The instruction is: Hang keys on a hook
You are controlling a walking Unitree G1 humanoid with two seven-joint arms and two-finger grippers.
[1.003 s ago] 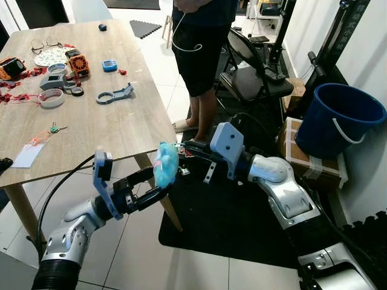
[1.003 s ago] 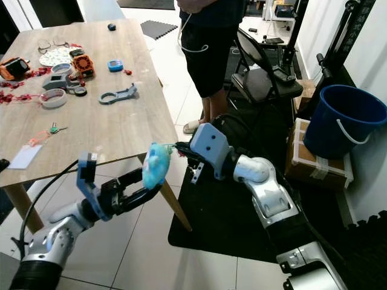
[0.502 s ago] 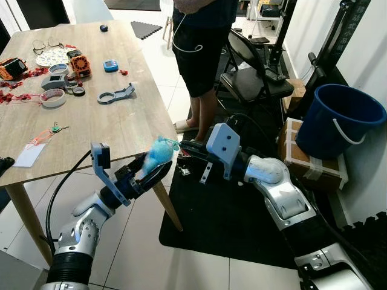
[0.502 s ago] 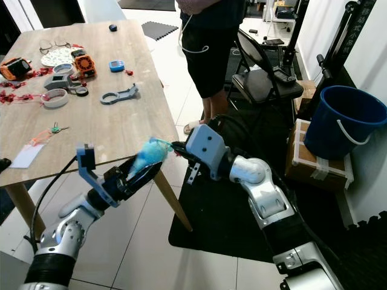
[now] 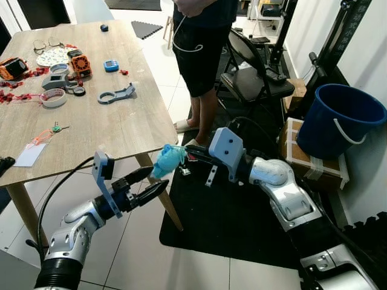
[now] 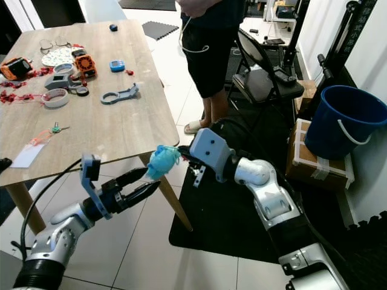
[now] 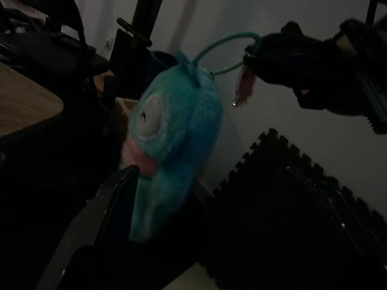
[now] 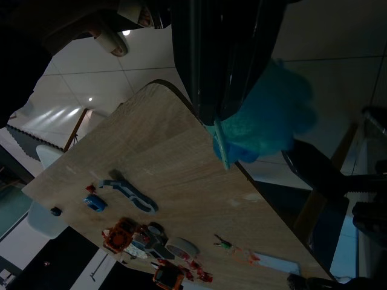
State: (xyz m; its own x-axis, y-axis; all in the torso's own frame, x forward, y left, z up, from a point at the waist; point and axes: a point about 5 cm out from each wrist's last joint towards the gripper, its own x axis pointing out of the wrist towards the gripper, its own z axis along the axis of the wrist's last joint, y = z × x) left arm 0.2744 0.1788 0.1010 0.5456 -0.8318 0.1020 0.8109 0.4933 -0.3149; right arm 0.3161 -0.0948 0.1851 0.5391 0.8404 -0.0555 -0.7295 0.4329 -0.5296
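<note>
A blue plush keychain [image 5: 169, 161] hangs in the air just off the wooden table's [image 5: 115, 130] near corner. Its teal loop [image 7: 227, 45] is pinched by my right gripper [image 5: 188, 154], which is shut on it. A small reddish tag [image 7: 244, 89] dangles at the loop. My left gripper [image 5: 149, 181] sits open just below and to the left of the plush, with one finger [image 7: 101, 212] close beside it; I cannot tell whether they touch. In the right wrist view the plush [image 8: 267, 116] hangs past the dark fingers [image 8: 211, 66].
A person [image 5: 202, 54] stands by the table's far right side. A folding chair [image 5: 254, 75], a blue bucket [image 5: 335, 118] on a cardboard box [image 5: 314, 166] and a black mat [image 5: 236, 223] lie to the right. Tape rolls, tools and a small key on a lanyard [image 5: 53, 128] lie on the table.
My left gripper has let go of the plush and dropped slightly below it, fingers apart. The plush now hangs from my right gripper alone.
</note>
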